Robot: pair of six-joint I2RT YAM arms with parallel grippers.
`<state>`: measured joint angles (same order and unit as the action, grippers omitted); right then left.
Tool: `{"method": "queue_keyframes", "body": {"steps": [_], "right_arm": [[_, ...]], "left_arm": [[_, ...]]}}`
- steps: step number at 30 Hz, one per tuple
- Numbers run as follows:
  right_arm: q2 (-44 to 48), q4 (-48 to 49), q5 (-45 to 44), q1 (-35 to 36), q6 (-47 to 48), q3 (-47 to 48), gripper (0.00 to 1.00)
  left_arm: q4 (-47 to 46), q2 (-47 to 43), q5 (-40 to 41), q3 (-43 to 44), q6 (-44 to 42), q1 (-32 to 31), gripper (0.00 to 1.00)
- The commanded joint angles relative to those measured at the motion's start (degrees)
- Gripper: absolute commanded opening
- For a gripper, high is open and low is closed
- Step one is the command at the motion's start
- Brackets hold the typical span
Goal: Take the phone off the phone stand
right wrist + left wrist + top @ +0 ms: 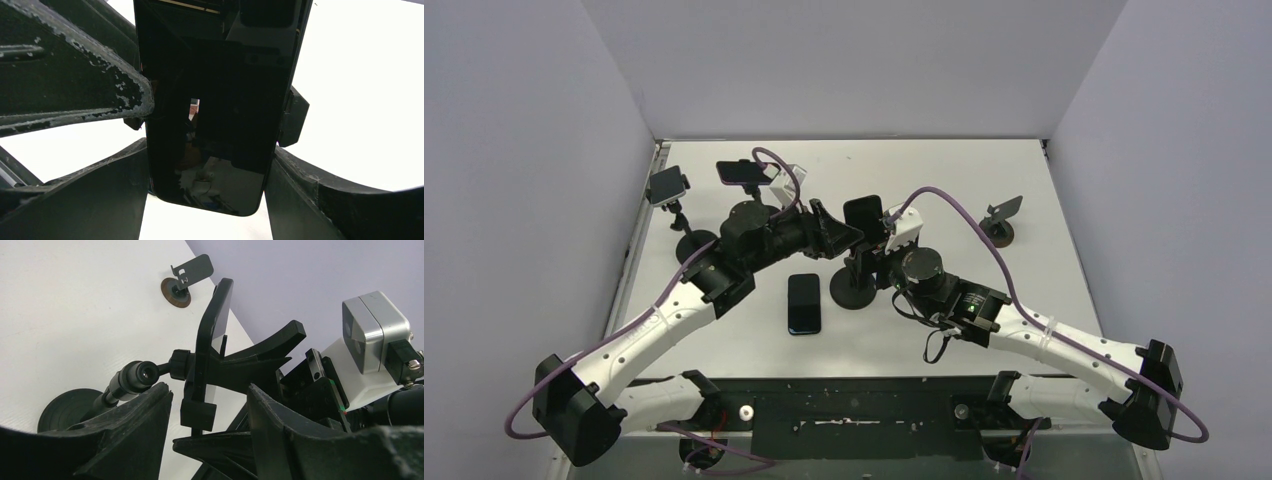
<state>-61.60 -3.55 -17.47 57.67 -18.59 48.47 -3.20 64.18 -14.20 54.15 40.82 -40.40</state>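
Observation:
A black phone (862, 214) stands upright in the clamp of the middle phone stand (854, 291). My right gripper (879, 245) reaches it from the right. In the right wrist view the phone (210, 100) fills the gap, and both fingers (100, 200) press on its side edges; the right gripper (207, 170) is shut on it. My left gripper (836, 236) comes in from the left. In the left wrist view the left gripper (209, 390) straddles the stand's lower clamp block (197, 412) with a gap on each side, so it is open. The phone (212, 325) shows edge-on there.
Another phone (804, 303) lies flat on the table just left of the stand's base. Two more stands with phones, one (667, 186) and another (742, 172), stand at the back left. An empty stand (1002, 214) is at the right, and the empty stand (185, 277) also shows in the left wrist view.

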Motion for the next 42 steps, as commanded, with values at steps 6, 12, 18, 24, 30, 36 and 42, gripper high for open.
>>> {"method": "queue_keyframes", "body": {"steps": [6,12,18,24,30,36,42], "right_arm": [[1.06,-0.57,-0.81,-0.43,1.21,0.49,0.4],[1.27,-0.58,-0.83,-0.4,1.19,0.4,0.39],[1.82,-0.44,-0.89,-0.51,0.65,-0.22,0.36],[2.64,0.21,-0.64,-0.83,-1.16,-1.79,0.23],[4.33,0.67,0.49,-2.3,-4.12,-4.17,0.0],[5.97,2.39,4.0,-4.53,-6.75,-6.72,0.0],[5.91,3.11,5.96,-5.66,-8.27,-7.78,0.0]], "left_arm": [[-1.9,-0.54,-0.53,-1.6,-1.96,-0.2,0.55],[-2.45,-0.63,-1.42,-2.15,-1.89,-0.2,0.42],[-6.49,-1.63,-2.51,-4.19,-0.43,-0.12,0.19],[-14.46,-1.78,-4.96,-8.14,3.05,0.2,0.0],[-25.69,-2.17,-5.57,-13.55,8.74,1.16,0.0],[-34.47,-1.4,-4.66,-17.74,12.84,1.68,0.0],[-37.88,0.27,-4.88,-18.45,14.12,1.64,0.0]]}}
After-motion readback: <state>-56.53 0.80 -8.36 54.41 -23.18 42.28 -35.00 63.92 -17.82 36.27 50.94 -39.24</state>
